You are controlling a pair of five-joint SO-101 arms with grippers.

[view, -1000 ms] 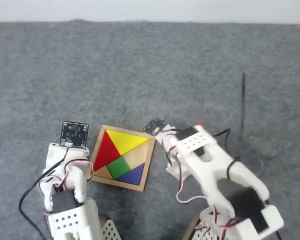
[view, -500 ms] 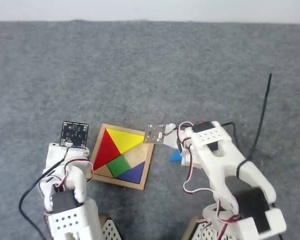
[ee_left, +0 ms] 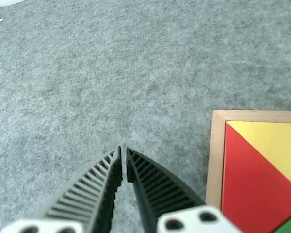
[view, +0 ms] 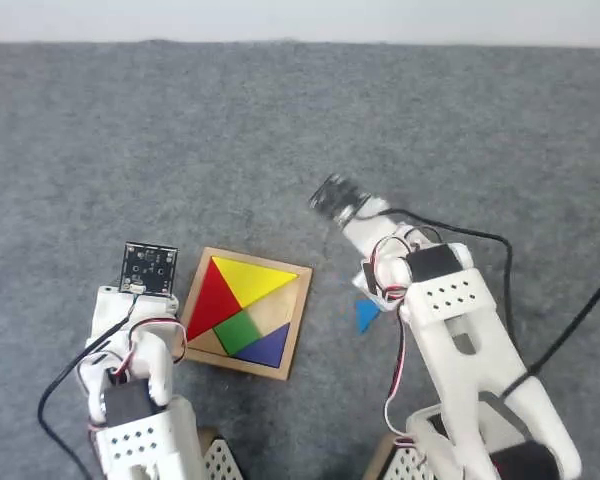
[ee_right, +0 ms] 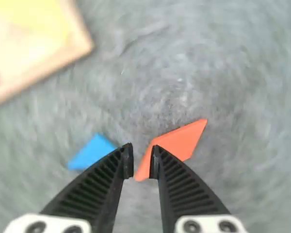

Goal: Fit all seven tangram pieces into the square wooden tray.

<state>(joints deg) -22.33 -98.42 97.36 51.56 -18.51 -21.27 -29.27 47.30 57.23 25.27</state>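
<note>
Both sets of jaws hold nothing. In its own wrist view the left jaws are pressed almost together, with only a hairline slit between the ribbed faces. They sit over bare grey table point(ee_left: 111, 73), just beside the tray's point(ee_left: 215, 155) wooden rim. The right jaws stand slightly parted with a narrow gap at the tips. They hang over the table with the light blue piece point(ee_right: 91, 151) to one side of the tips and the orange piece point(ee_right: 174, 143) to the other. A corner of the orange piece lies close to the gap, but whether the tips touch it cannot be told.

From the high view the tray point(view: 298, 320) lies on the table in front of the left arm point(view: 130, 350). It holds a yellow triangle point(view: 248, 280) along its far edge, a red triangle point(view: 210, 305) on its left side, a green square point(view: 238, 333) near the middle and a dark blue triangle point(view: 268, 348) at the near edge. Wood-coloured patches fill the right side and the near left corner. It cannot be told whether these are pieces or the tray's bare floor.

The light blue piece point(view: 366, 315) rests on the table to the right of the tray, apart from it and right beside the right arm point(view: 450, 310), which stretches out past it.
</note>
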